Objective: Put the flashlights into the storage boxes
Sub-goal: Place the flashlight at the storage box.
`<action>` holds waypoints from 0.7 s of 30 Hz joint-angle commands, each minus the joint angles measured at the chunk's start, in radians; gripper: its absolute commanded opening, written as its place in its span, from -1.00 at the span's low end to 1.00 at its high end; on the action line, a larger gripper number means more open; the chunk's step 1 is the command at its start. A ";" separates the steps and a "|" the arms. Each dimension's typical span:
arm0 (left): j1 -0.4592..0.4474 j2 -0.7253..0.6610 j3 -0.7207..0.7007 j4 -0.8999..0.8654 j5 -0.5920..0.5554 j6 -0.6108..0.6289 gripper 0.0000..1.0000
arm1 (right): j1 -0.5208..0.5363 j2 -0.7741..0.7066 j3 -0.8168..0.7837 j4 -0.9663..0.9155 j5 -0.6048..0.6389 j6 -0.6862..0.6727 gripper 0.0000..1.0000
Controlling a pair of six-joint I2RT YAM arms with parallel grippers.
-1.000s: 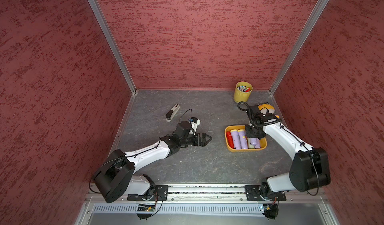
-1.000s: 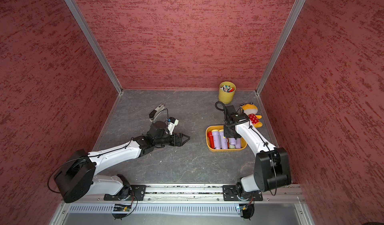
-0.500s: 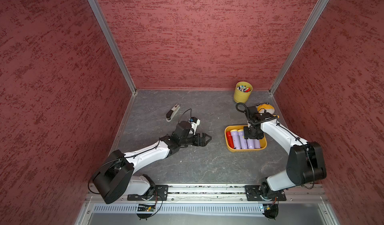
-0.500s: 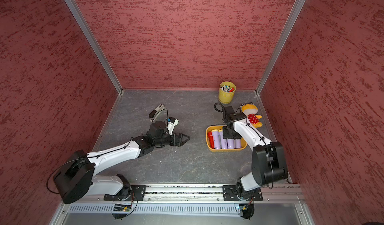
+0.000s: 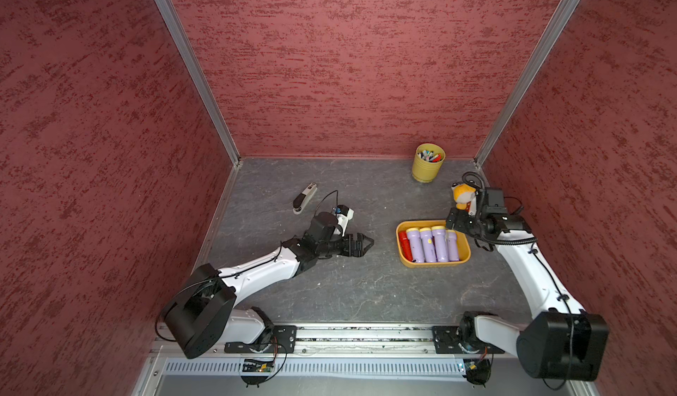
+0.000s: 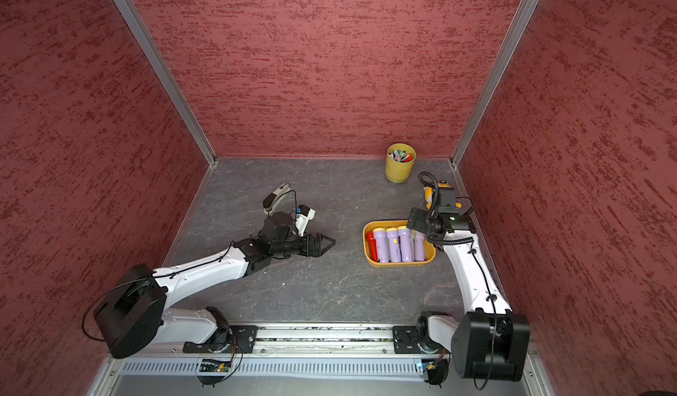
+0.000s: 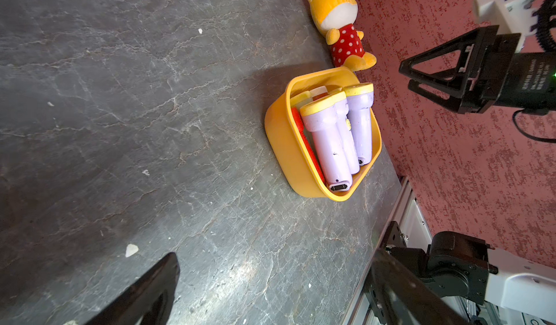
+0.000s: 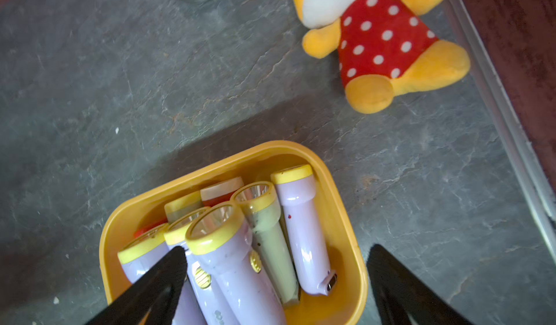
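Note:
The storage box [image 5: 432, 264] is an orange-yellow tray on the grey floor, right of centre in both top views [image 6: 399, 264]. Several lilac flashlights [image 5: 428, 245] with yellow heads lie side by side in it, a red flashlight [image 5: 403, 242] at their left. The right wrist view also shows a pale green flashlight [image 8: 267, 233] among the lilac ones [image 8: 228, 263]. My right gripper [image 5: 452, 222] hangs open over the tray's far right corner, fingers [image 8: 162, 278] wide apart and empty. My left gripper [image 5: 368, 244] is open and empty, low over the floor left of the tray [image 7: 282, 146].
A yellow cup of pens [image 5: 428, 167] stands at the back wall. An orange plush toy [image 5: 463, 194] in a red dotted dress lies behind the tray by the right wall. A grey-white stapler-shaped device [image 5: 304, 203] lies at the far left. Red walls enclose three sides.
My right gripper has opened over the tray and drawn back a little toward the far right; the lilac flashlight it held now lies in the tray. The left arm has not moved.

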 commanded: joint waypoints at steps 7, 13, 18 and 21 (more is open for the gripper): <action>0.002 0.014 0.025 0.013 0.022 0.025 0.99 | -0.269 -0.013 -0.232 0.433 -0.426 0.212 0.97; 0.003 0.026 0.031 0.016 0.024 0.026 0.99 | -0.288 0.050 -0.250 0.429 -0.404 0.169 0.97; 0.002 0.042 0.042 0.021 0.030 0.022 0.99 | -0.288 0.068 -0.286 0.456 -0.458 0.165 0.96; 0.003 0.046 0.047 0.024 0.031 0.021 0.99 | -0.288 0.075 -0.308 0.489 -0.512 0.187 0.94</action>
